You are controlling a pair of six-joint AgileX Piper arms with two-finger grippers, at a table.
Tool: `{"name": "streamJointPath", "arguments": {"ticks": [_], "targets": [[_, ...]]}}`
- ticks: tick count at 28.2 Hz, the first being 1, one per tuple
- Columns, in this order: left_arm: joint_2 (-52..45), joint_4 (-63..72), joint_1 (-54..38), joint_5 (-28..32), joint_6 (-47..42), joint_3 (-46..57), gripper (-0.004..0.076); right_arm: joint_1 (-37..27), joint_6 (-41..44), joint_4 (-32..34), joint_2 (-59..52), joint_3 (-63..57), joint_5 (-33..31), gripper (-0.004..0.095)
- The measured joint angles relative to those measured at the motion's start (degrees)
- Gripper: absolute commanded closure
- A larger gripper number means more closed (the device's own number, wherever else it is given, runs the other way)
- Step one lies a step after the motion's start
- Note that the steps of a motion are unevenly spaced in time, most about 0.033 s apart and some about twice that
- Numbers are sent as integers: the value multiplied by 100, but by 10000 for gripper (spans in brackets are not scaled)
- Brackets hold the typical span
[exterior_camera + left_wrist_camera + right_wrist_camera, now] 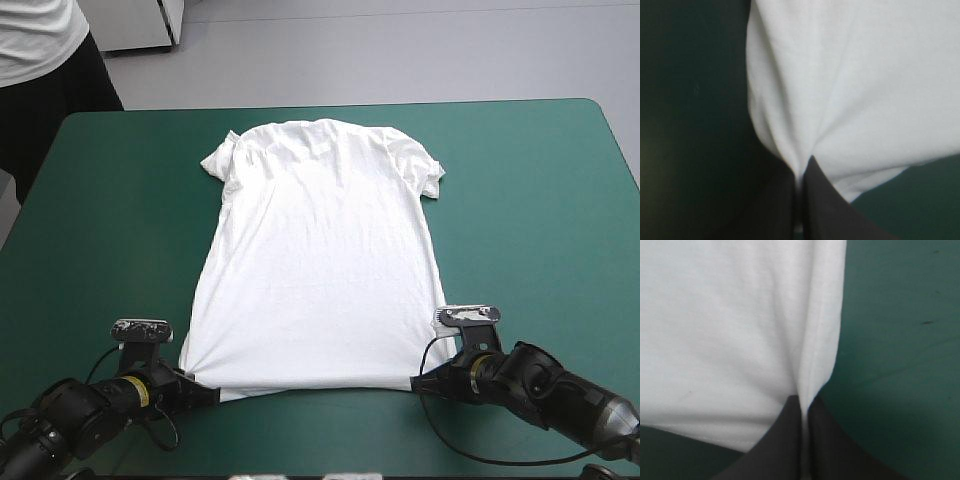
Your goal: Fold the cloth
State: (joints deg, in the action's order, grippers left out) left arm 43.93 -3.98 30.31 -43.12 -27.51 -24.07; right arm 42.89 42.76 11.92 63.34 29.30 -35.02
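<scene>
My left fingers (827,215) and right fingers (782,445) clamped on T-shirt (320,250) hem corners, 7 and 5 o'clock; open both now, let go of the hem.

The teal-green table (120,200) bears the white T-shirt (320,270) spread flat at its middle, collar toward twelve o'clock, hem toward six, sleeves toward ten and two.

Arms (550,385) low, left gripper (214,393) and right gripper (415,382) pinched (fingers (785,440) nearly touching).
</scene>
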Motion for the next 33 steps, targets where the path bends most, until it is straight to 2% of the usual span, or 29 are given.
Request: {"name": "streamJointPath", "arguments": {"ticks": [3, 8, 9, 11, 19, 23, 27, 33], "targets": [[0, 66, 0, -144, 154, -5, 640, 0, 55, 15, 0, 44, -59, 786], [0, 398, 0, -629, 757, -344, 328, 5, 36, 15, 0, 499, -604, 420], [0, 398, 0, -775, 818, -498, 288, 5, 29, 31, 0, 655, -797, 386], [0, 398, 0, -1082, 873, -837, 239, 5, -4, 105, 0, 964, -1170, 381], [17, -15, 0, -2018, 915, -2501, 293, 5, -146, 477, 0, 2412, -2492, 404], [479, -588, 0, -2423, 891, -3478, 302, -30, -265, 863, 0, 3476, -2957, 422], [1463, -1025, 0, -2562, 912, -4552, 302, -598, -819, 894, 0, 4458, -3265, 422], [2600, -1250, -108, -2562, 1030, -5773, 302, -1353, -1547, 900, 0, 5145, -3457, 422]]}}
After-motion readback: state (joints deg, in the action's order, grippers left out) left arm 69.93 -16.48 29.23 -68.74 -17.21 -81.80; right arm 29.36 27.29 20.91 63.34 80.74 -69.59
